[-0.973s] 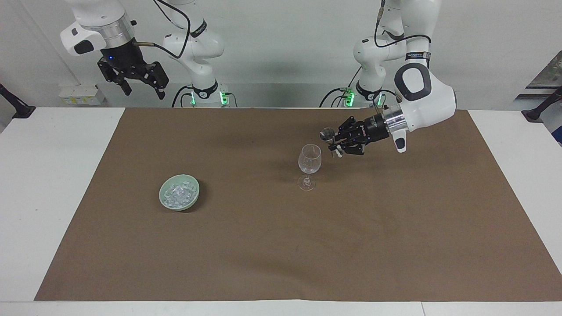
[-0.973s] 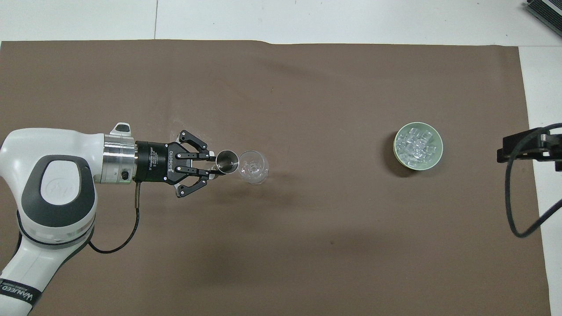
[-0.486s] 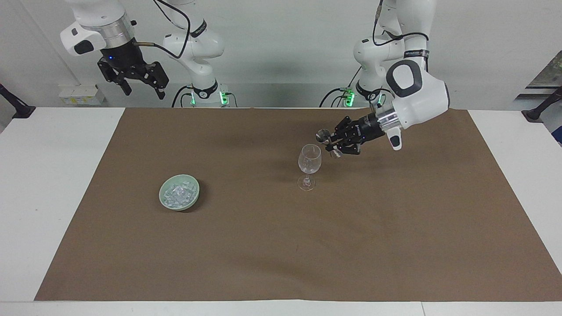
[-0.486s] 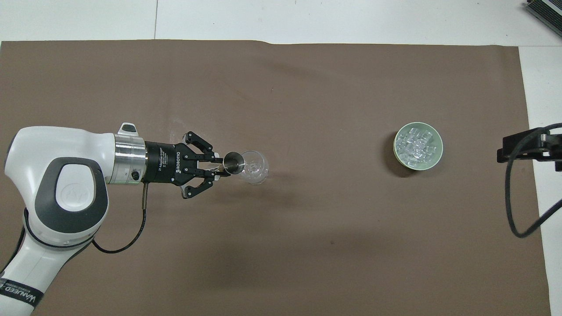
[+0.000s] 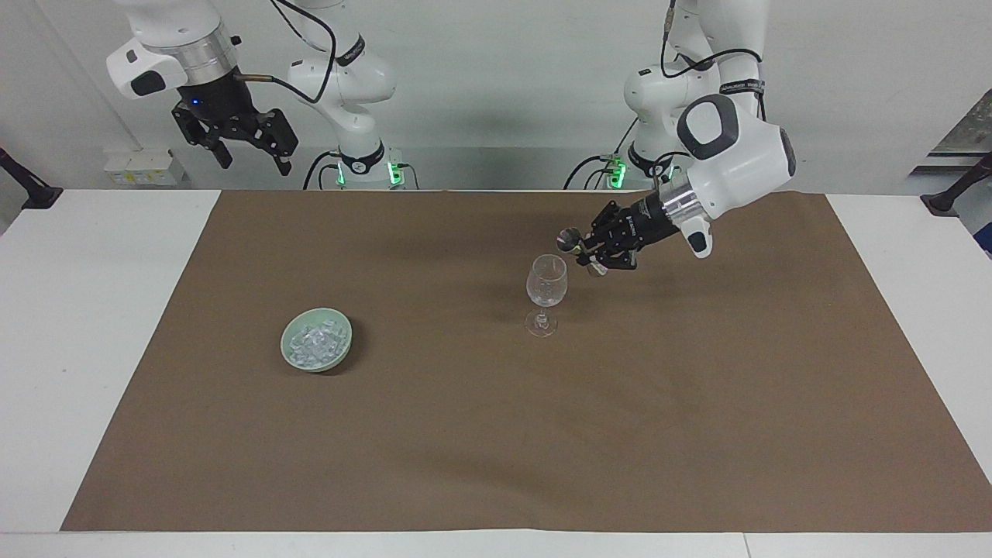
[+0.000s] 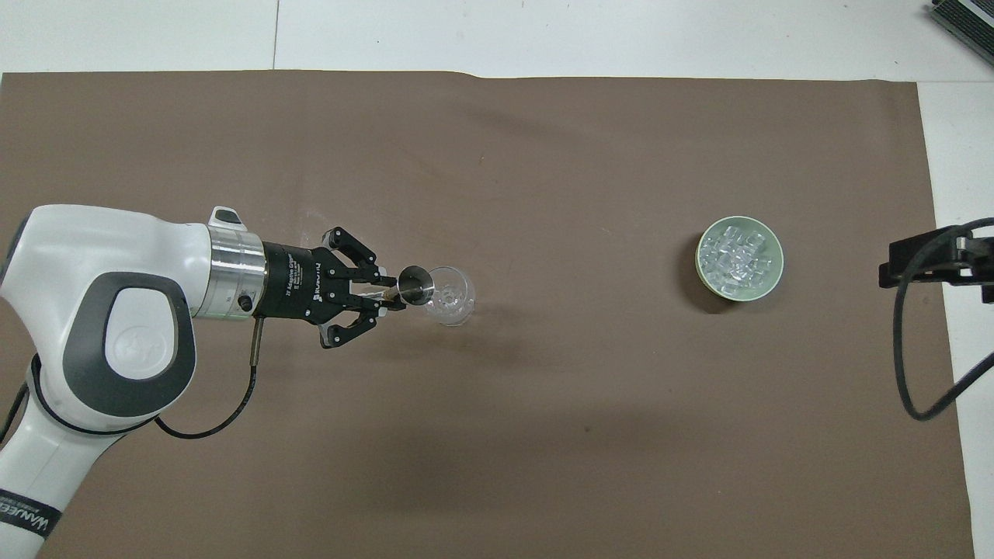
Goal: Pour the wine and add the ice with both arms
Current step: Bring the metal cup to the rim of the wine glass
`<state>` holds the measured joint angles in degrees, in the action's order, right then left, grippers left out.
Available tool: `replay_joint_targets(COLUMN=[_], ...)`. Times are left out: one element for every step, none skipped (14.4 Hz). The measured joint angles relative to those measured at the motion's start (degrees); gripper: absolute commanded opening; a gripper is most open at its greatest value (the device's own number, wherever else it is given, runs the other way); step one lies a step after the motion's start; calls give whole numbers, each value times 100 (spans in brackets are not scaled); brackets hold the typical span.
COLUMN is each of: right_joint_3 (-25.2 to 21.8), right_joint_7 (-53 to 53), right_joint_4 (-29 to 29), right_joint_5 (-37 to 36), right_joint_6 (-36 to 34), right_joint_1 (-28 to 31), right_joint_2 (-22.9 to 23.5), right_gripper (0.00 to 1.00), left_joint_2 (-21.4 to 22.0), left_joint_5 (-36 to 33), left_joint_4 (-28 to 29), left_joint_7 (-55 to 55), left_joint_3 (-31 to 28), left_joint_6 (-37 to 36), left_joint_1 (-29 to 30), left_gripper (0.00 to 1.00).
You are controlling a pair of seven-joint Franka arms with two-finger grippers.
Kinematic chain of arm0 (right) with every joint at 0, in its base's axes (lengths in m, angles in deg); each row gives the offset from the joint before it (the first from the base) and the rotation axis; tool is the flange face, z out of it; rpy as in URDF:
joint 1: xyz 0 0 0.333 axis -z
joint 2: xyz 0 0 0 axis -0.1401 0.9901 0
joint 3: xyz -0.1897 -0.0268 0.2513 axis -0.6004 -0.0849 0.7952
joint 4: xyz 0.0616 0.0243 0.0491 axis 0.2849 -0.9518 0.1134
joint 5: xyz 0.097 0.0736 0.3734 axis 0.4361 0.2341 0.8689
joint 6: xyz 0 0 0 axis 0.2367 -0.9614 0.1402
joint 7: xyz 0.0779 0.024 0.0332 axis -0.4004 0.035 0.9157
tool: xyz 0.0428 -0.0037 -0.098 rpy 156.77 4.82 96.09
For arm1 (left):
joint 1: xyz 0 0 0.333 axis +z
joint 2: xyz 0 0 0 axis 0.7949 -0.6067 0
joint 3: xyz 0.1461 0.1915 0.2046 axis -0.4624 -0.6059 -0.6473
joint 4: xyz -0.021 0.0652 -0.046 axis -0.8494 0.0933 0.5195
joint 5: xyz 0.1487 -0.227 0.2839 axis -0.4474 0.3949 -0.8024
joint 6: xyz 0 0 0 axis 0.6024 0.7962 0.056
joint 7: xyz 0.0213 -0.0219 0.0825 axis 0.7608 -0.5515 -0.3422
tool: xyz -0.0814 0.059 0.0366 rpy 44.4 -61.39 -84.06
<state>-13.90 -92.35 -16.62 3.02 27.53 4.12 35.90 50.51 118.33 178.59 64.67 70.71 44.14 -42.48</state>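
A clear stemmed wine glass (image 5: 546, 288) stands upright near the middle of the brown mat; it also shows in the overhead view (image 6: 450, 295). My left gripper (image 5: 587, 253) is shut on a small metal cup (image 5: 571, 239) and holds it tilted just above the glass rim, toward the left arm's end; the gripper (image 6: 388, 291) and the cup (image 6: 412, 282) also show from overhead. The ice (image 5: 316, 342) is heaped in a pale green bowl (image 5: 284, 346) toward the right arm's end. My right gripper (image 5: 256, 159) is open and empty, waiting high near its base.
The brown mat (image 5: 465, 465) covers most of the white table. From overhead, the ice (image 6: 738, 258) fills the bowl (image 6: 777, 268), and part of the right gripper (image 6: 932, 260) with its cable shows beside the mat's edge.
My left arm's wrist has risen and tipped steeper, and the metal cup has shifted a little closer over the glass rim. The right arm has not moved.
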Motion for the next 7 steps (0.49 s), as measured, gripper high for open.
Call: replay_joint_targets(right_joint_3=[0,0,0,0,0,0,0], right_joint_7=[0,0,0,0,0,0,0], right_joint_4=[0,0,0,0,0,0,0], right_joint_5=[0,0,0,0,0,0,0], right_joint_6=[0,0,0,0,0,0,0], right_joint_1=[0,0,0,0,0,0,0], right_joint_2=[0,0,0,0,0,0,0], right_gripper=[100,100,100,100,100,100,100], left_joint_2=[0,-1,-2,-8,-15,-19,-22], left_joint_5=[-50,-169,-340,-500,-595,-652,-711], left_joint_4=[-10,-25,-55,-89,-122,-143,-158], left_joint_7=[31,112,249,386,483,550,599], left_joint_3=[15,41,69,107,141,168,188], left_joint_6=[2,13,29,46,60,66,70], left_joint_1=[0,0,0,0,0,0,0], left_gripper=[0,0,0,0,0,0,0])
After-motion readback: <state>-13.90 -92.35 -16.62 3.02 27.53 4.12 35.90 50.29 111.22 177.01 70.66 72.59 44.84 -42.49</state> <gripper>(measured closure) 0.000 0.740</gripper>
